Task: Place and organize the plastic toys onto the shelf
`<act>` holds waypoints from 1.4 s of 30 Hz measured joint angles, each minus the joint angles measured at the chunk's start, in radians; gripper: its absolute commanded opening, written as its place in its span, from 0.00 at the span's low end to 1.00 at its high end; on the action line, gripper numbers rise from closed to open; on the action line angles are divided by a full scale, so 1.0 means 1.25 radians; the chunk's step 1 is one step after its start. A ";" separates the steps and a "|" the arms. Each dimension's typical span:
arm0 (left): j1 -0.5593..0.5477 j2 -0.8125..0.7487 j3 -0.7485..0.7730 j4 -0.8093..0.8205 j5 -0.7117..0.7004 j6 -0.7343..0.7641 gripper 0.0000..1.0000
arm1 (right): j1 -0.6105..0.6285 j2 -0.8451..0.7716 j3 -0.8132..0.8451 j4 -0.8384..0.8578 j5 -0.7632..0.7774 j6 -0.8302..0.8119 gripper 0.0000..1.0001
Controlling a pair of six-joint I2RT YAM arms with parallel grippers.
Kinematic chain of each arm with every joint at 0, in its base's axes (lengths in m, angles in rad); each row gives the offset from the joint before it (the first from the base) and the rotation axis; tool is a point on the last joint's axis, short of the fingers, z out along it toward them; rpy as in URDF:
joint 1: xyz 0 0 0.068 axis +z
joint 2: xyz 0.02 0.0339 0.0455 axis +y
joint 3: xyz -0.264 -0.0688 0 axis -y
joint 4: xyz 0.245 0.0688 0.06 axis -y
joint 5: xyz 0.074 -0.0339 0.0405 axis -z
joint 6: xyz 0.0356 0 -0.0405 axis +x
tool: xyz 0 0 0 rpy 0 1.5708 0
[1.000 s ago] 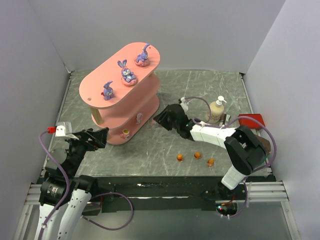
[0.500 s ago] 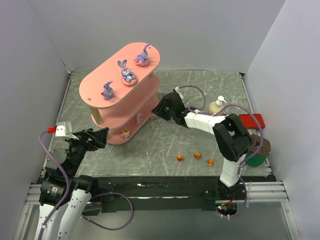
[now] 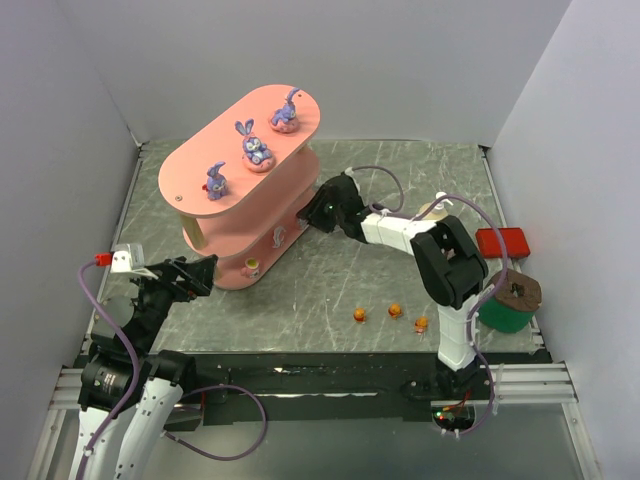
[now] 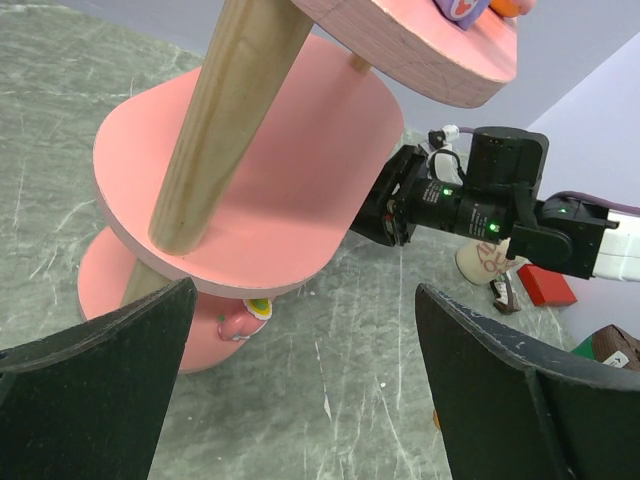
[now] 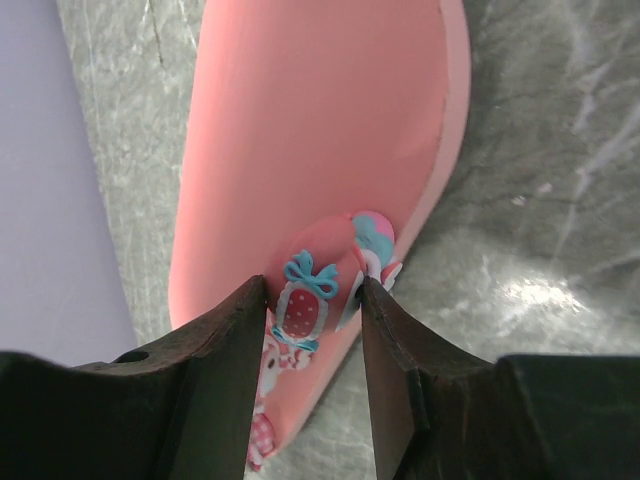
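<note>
My right arm has shifted a short way along the shelf (image 3: 200, 160) and dropped slightly. The right end effector (image 3: 318, 212) now sits at the right-hand end of the shelf, level with the bottom tier.

In the right wrist view, a pink-and-white egg toy (image 5: 302, 312) with a blue bow and a red dotted front sits between the fingers. The right end effector (image 5: 313, 300) is about half closed, with both fingers against the toy's sides, so I read it as gripped. I cannot tell whether the toy is resting on the pink board (image 5: 320, 120) below it. Just past the fingertips, a second toy (image 5: 372, 240) with a teal bow stands at the board's edge.

Up and to the left of the right end effector, three purple bunnies (image 3: 255, 146) stand in a row on the top board. Lower and further left, a small toy (image 3: 252, 265) sits on the bottom tier.

Back toward the right arm's base, three orange toys (image 3: 395, 310) lie on the bench (image 3: 400, 170), well apart from the shelf. Beside that arm are a red box (image 3: 500, 243) and a green tub (image 3: 505, 310).

The left end effector (image 3: 185, 275) hovers near the shelf's left end. Its fingers (image 4: 100, 390) are spread fully wide and hold nothing.
</note>
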 measured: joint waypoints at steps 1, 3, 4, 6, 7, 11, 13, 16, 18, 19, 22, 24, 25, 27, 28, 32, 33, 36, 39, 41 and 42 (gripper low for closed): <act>0.000 0.000 0.000 0.000 0.000 0.000 0.96 | -0.001 0.005 0.006 0.001 -0.003 0.003 0.10; 0.000 0.000 0.000 0.000 0.000 0.000 0.96 | -0.001 0.013 0.016 0.000 -0.008 0.007 0.10; 0.000 0.000 0.000 0.000 0.000 0.000 0.97 | -0.001 0.015 0.017 0.001 -0.009 0.008 0.10; 0.000 0.000 0.000 0.000 0.000 0.000 0.96 | -0.002 0.021 0.027 -0.002 -0.010 0.012 0.10; 0.000 0.000 0.000 0.000 0.000 0.000 0.97 | -0.002 0.023 0.031 -0.003 -0.009 0.013 0.10; 0.000 0.000 0.000 0.000 0.000 0.000 0.96 | -0.002 0.027 0.037 -0.004 -0.008 0.015 0.11; 0.000 0.000 0.000 0.000 0.000 0.000 0.96 | -0.003 0.027 0.038 -0.002 -0.007 0.020 0.11; 0.000 0.000 0.000 0.000 0.000 0.000 0.96 | -0.005 0.030 0.041 0.006 -0.007 0.030 0.12; 0.000 0.000 0.000 0.000 0.000 0.000 0.96 | -0.007 0.031 0.042 0.008 -0.006 0.038 0.13; 0.000 0.000 0.000 0.000 0.000 0.000 0.96 | -0.008 0.032 0.042 0.009 -0.007 0.041 0.13; 0.000 0.000 0.000 0.000 0.000 0.000 0.96 | -0.011 0.034 0.042 0.012 -0.009 0.049 0.13; 0.000 0.000 0.000 0.000 0.000 0.000 0.97 | -0.013 0.037 0.042 0.016 -0.009 0.056 0.13; 0.000 0.000 0.000 0.000 0.000 0.000 0.97 | -0.014 0.037 0.042 0.017 -0.009 0.058 0.13; 0.000 0.000 0.000 0.000 0.000 0.000 0.96 | -0.015 0.039 0.042 0.020 -0.010 0.059 0.13; 0.000 0.000 0.000 0.000 0.000 0.000 0.96 | -0.016 0.039 0.042 0.021 -0.010 0.061 0.13; 0.000 0.000 0.000 0.000 0.000 0.000 0.96 | -0.017 0.041 0.041 0.029 -0.014 0.063 0.13; 0.000 0.001 0.000 0.000 0.000 0.000 0.96 | -0.017 0.041 0.038 0.033 -0.015 0.064 0.14; 0.000 0.001 0.000 0.000 0.000 0.000 0.97 | -0.017 0.041 0.017 0.068 -0.015 0.075 0.15; 0.000 0.004 0.000 0.000 0.000 0.000 0.97 | -0.019 0.038 -0.016 0.124 -0.015 0.091 0.16; 0.000 0.005 0.000 0.000 0.000 0.000 0.96 | -0.019 0.037 -0.033 0.151 -0.015 0.101 0.17; 0.000 0.005 0.000 0.000 0.000 0.000 0.96 | -0.019 0.037 -0.040 0.164 -0.015 0.104 0.18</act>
